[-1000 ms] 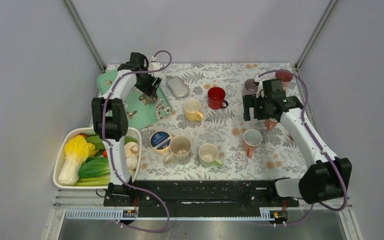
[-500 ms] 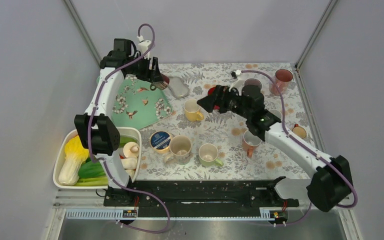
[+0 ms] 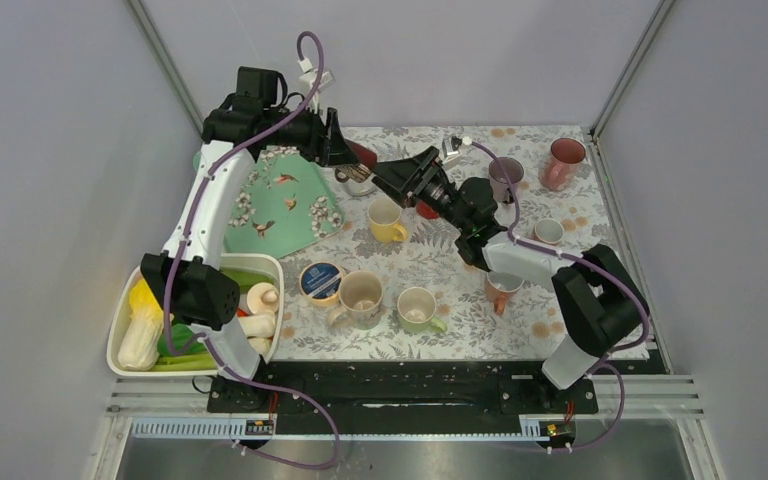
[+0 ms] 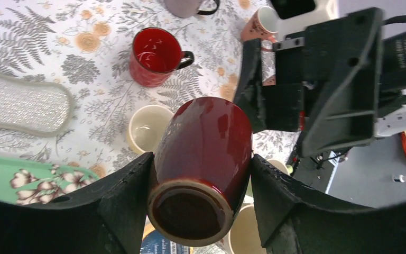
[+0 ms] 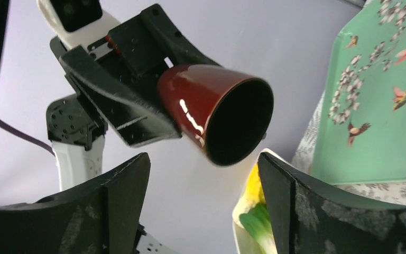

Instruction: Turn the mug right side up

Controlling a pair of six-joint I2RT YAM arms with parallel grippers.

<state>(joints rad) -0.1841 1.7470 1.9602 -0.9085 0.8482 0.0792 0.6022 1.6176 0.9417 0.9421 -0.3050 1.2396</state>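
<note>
Left tool [image 4: 201, 161] grips glossy dark-red mug [image 4: 206, 132] sideways, aloft.

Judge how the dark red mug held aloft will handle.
Glossy glaze on the dark red mug looks slippery, so it may slide in the left gripper. Round, tapered sides could roll. Likely rigid ceramic, breakable if dropped.

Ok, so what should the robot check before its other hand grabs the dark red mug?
1. Left gripper holds the mug tight: ok, squeezed on both sides.
2. Mug right side up: not ok, it lies sideways in the air.
3. Right gripper open: ok.
4. Right gripper around the mug: not ok, it faces the mug's opening without touching.
5. Free spot on the table underneath: cannot tell.
</note>
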